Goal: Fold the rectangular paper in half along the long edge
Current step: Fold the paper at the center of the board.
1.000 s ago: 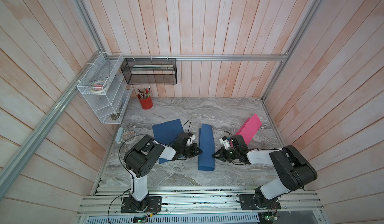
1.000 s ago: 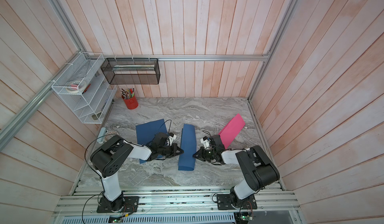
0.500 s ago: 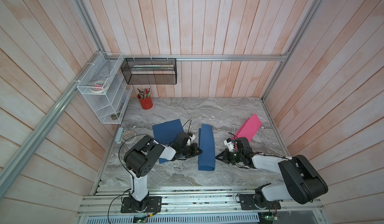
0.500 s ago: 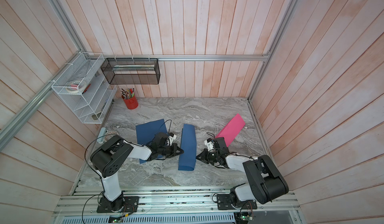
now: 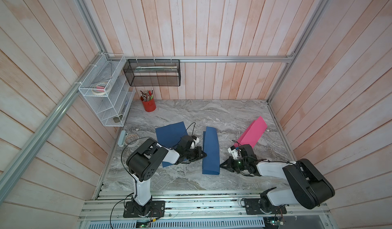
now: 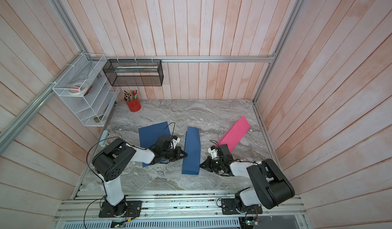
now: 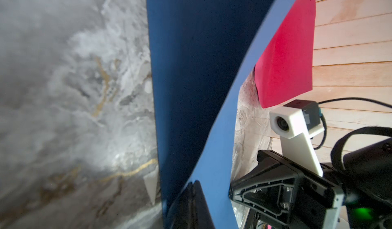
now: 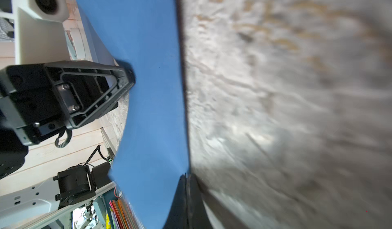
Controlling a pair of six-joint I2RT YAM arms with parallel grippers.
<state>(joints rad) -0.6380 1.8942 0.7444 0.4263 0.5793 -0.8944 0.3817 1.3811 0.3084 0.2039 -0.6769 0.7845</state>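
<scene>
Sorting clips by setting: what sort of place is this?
Probably a mock stationery desk in a robot test cell: red cup of pencils, white wire shelf rack, folded dark blue paper sheet on the grey marble-pattern tabletop.

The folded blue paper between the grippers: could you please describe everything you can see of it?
The folded blue paper is a matte dark-blue sheet doubled into a long strip, lying on the marble table. Its fold is being pressed into a crease, the top layer arching. The shut left gripper meets its open edge; the shut right gripper its folded side.
</scene>
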